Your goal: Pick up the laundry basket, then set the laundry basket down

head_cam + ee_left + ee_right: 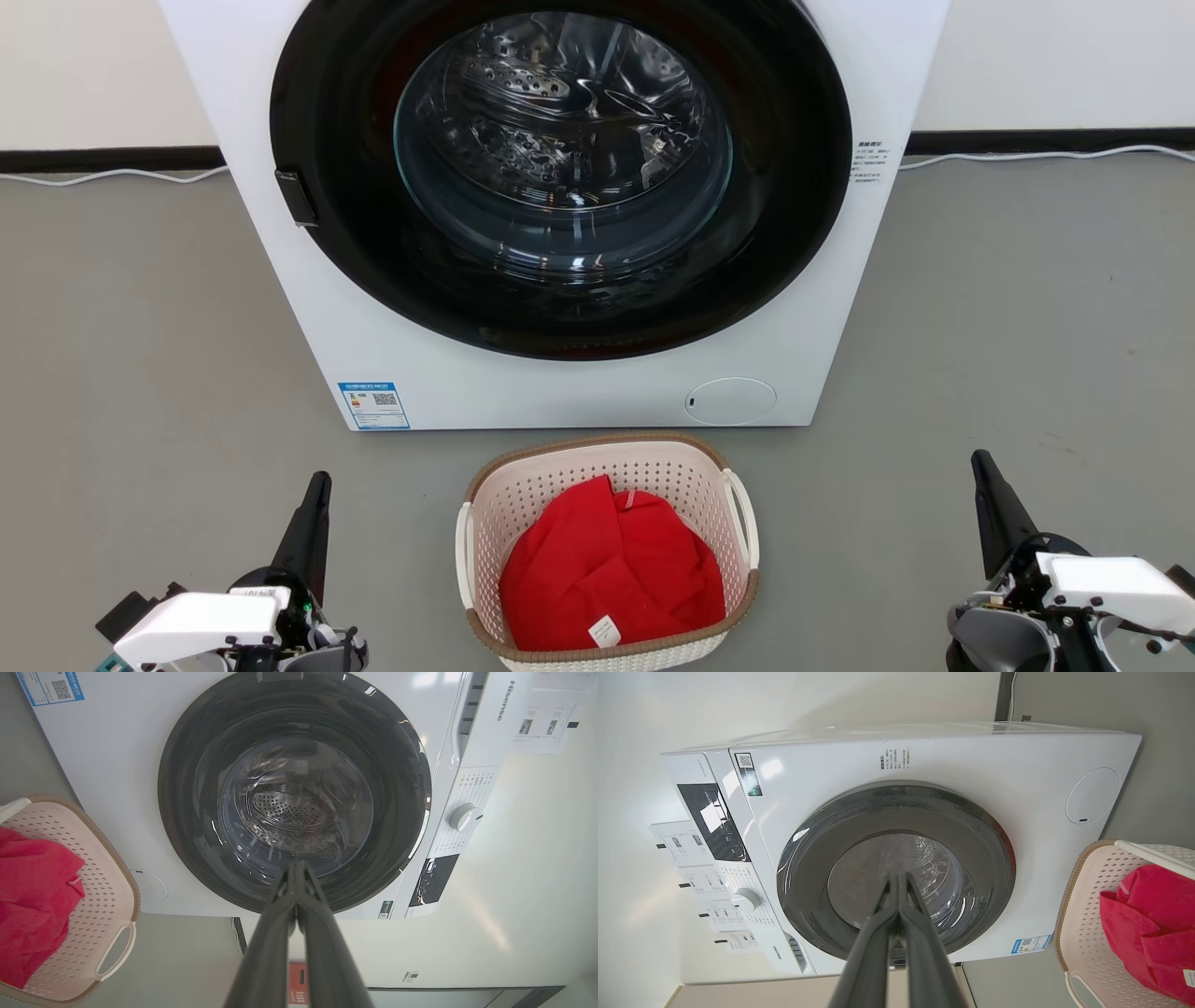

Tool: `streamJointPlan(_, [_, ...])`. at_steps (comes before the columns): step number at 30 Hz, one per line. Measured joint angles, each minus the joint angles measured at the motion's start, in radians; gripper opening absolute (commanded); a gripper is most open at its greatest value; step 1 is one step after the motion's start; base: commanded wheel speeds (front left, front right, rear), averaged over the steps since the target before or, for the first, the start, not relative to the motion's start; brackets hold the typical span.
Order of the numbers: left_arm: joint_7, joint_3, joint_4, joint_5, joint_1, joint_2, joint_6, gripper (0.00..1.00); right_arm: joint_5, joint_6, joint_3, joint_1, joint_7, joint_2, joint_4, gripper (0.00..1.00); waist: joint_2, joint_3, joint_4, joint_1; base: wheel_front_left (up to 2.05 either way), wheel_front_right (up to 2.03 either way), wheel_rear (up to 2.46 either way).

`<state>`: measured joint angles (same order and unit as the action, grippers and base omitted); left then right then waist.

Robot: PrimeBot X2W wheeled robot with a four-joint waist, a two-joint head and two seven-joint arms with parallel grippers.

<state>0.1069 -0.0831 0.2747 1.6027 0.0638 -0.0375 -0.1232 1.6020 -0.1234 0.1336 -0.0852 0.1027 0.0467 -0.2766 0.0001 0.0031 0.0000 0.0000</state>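
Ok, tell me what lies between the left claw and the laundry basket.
Just bare grey floor, seen in the head view, between the left claw and the laundry basket; they are apart.

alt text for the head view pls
A cream basket holding a red cloth sits on the grey floor before a white washer with its door closed. The left gripper and right gripper rest shut either side, apart from it.

Grey floor [140, 327], washer [579, 373], laundry basket [597, 467] (close before it)
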Motion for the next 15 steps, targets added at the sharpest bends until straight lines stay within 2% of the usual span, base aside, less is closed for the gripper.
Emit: streamJointPlan(15, [0.0,0.0,0.0,0.0,0.0,0.0,0.0,0.0,0.0,0.0,0.0,0.0,0.0,0.0,0.0,0.0,0.0,0.0,0.0,0.0,0.0,0.0,0.0])
